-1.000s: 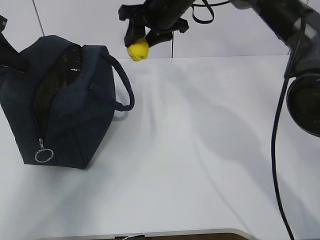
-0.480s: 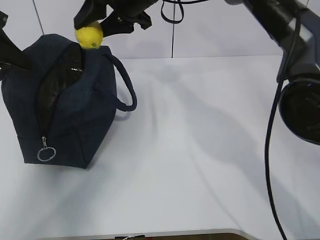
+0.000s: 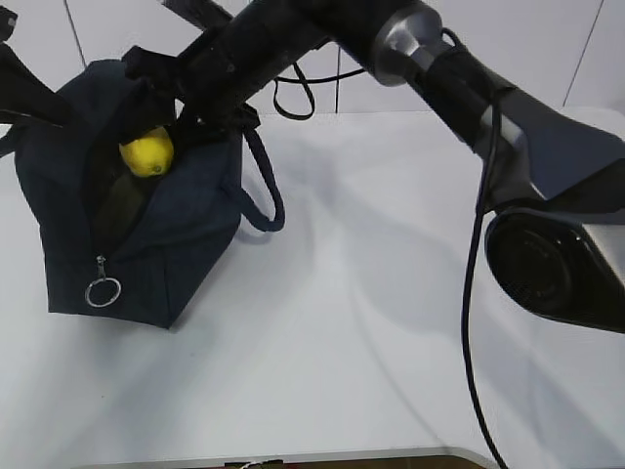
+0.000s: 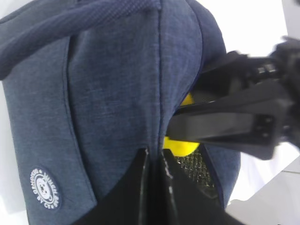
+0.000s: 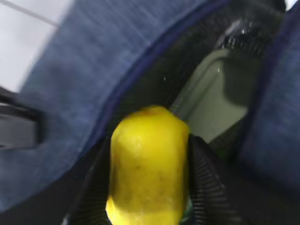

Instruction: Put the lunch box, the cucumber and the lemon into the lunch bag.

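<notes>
The lemon (image 3: 147, 153) sits clamped between the two ribbed fingers (image 5: 206, 187) of the right gripper (image 3: 156, 147), which stand partly apart, one on each side of the fruit, right at the open zipper mouth of the lunch bag (image 3: 186, 225). Beyond the lemon, deeper inside the bag, the right wrist view shows the pale green lid of the lunch box (image 5: 213, 101), only partly visible past the dark lining. A dark green shape just below the gripper in the exterior view may be the cucumber, but it is too shadowed to tell. The left gripper (image 4: 154, 159) has its fingers pressed together on the bag's fabric edge beside the opening, with the lemon just past its tips. The zipper's ring pull (image 3: 102, 291) hangs at the bag's near end, well below both grippers.
</notes>
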Motion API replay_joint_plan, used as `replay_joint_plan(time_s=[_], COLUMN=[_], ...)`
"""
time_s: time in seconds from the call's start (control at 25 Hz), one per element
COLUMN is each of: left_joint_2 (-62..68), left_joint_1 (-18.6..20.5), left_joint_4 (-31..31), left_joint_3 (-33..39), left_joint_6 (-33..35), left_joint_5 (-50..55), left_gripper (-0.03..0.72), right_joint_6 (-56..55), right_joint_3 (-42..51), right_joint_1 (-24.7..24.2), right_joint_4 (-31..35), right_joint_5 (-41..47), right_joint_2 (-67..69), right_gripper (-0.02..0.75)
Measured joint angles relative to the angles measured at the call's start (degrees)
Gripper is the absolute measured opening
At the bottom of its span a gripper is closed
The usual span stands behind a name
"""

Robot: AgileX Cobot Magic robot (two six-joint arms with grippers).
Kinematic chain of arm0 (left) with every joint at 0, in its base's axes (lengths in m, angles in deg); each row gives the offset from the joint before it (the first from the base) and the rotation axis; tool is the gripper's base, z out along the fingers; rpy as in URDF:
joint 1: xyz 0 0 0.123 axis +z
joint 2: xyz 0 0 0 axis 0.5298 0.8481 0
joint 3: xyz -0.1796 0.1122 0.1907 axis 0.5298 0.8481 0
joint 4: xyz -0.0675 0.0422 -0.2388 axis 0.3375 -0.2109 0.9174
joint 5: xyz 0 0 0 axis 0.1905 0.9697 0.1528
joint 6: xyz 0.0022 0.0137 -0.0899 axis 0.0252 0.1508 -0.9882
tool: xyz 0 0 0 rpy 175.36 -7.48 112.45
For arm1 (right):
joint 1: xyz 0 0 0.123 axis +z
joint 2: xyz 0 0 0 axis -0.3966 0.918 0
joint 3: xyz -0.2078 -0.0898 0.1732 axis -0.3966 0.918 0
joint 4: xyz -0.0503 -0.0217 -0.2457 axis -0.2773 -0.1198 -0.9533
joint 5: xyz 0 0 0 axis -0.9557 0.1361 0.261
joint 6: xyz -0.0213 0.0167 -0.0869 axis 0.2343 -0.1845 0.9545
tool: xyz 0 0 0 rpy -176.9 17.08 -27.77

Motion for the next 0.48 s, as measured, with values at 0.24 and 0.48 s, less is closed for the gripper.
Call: replay_joint_plan(time_s=[0.24, 0.48], left_joint_2=[0.00, 0.00], left_joint_1=[0.00, 0.00], left_joint_4=[0.22, 0.36], left_joint_3=[0.00, 0.00], left_joint_6=[0.00, 0.00], left_joint_5=[0.57, 0.57], left_gripper=[-0.010, -0.010], right_joint_6=[1.49, 1.79], right_joint_3=[0.00, 0.00], right_joint_1=[0.25, 0.25], right_joint_4=[1.55, 1.82], right_joint_5=[-0.11, -0.11], right_joint_2=[1.10, 1.10], right_gripper=[0.460, 0.512])
